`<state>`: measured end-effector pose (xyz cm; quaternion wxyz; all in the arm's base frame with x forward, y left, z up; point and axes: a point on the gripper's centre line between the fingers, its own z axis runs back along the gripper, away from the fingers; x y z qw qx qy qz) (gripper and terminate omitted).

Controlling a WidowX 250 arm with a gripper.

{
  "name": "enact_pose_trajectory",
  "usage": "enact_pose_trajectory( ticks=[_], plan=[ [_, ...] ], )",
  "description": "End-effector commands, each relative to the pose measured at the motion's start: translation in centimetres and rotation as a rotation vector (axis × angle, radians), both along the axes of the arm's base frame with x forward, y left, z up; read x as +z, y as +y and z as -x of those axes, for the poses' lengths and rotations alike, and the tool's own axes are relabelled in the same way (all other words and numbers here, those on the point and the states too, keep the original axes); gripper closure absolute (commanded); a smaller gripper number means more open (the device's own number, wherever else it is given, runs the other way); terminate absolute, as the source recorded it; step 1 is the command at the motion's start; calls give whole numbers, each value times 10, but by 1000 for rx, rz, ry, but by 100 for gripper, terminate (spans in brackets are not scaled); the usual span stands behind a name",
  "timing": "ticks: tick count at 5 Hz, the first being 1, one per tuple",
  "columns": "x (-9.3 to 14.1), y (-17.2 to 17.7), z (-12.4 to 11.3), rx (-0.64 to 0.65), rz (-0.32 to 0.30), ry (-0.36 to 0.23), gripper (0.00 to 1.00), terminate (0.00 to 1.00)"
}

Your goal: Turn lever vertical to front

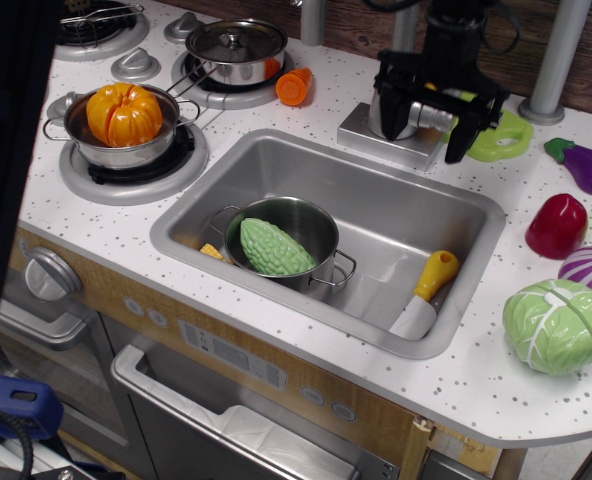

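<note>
The grey faucet body (394, 112) stands on a square silver base (376, 135) behind the sink. The lever (431, 119), a short silver-grey paddle, stands upright from the pivot at the right of the body, mostly hidden behind my gripper. My black gripper (420, 134) hangs over it from above, open. One finger (385, 108) is in front of the left side of the faucet body, and the other finger (457, 135) is to the right of the lever. The lever lies between the jaws; I cannot tell if either finger touches it.
The sink (416, 215) holds a steel pot (321, 235) with a green gourd and a yellow-handled knife (428, 290). A green board (501, 135), eggplant (588, 168), red pepper (556, 225) and cabbage (558, 325) lie to the right. Grey posts (554, 55) stand behind. Pots sit on the stove at left.
</note>
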<state>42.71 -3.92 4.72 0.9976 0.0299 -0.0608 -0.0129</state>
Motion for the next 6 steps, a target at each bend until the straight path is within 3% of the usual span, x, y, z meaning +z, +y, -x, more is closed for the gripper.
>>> enact_pose_trajectory(
  ticks=[1, 3, 6],
  plan=[
    [52, -5, -15, 2, -16, -226, 0, 0],
    [79, -9, -33, -8, -22, -366, 0, 0],
    [78, -7, -63, -43, -16, -410, 0, 0]
  ],
)
